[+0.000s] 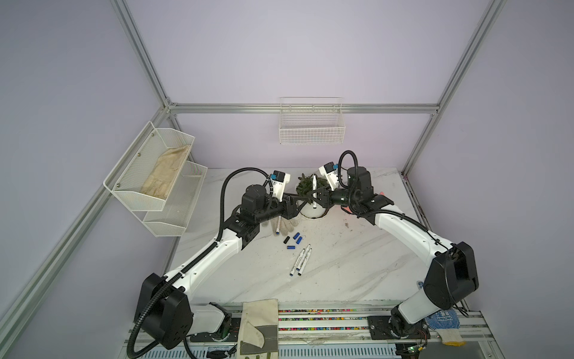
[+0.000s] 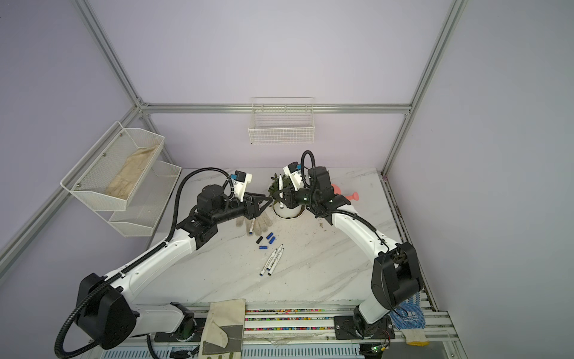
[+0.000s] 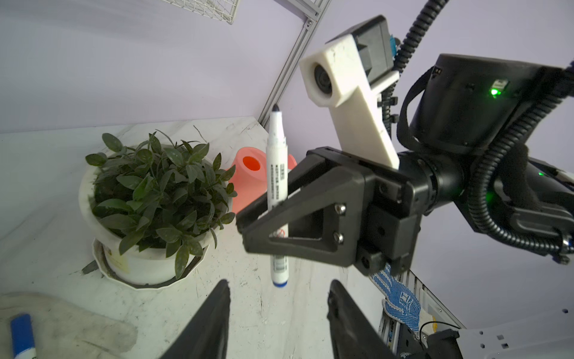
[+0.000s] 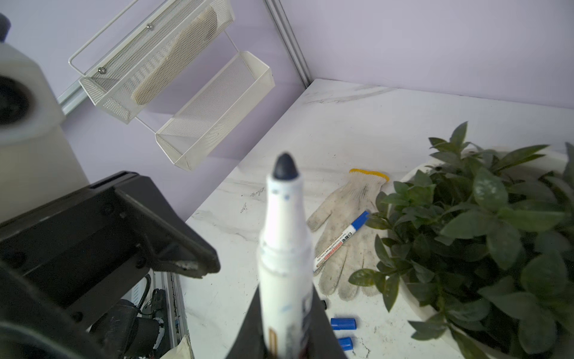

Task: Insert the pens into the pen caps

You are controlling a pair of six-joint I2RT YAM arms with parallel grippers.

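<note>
1. Pens, five counted. One held pen (image 3: 276, 174) stands upright in the right gripper (image 3: 251, 223), dark tip up and blue end plug down, above the worktop (image 1: 357, 264) and just beside the single potted plant (image 3: 155, 186)
2. One capped pen (image 4: 340, 241), blue cap on, lies across a white knit glove (image 4: 341, 202) with a yellow cuff
3. Three loose pens (image 1: 299, 260), uncapped, lie close side by side mid-worktop
4. Loose caps, four counted: three blue caps (image 1: 296, 235) and one black cap (image 1: 286, 240), clustered between the glove and the loose pens
5. Right gripper: jaws closed on the held pen's barrel, below mid-length
6. Left gripper (image 3: 278, 298): jaws partly apart with nothing between them, facing the right gripper at close range
7. Writing: the held pen shows columns of dark print and a barcode near the plug end; the capped pen shows red and dark lettering. None of it is legible
</note>
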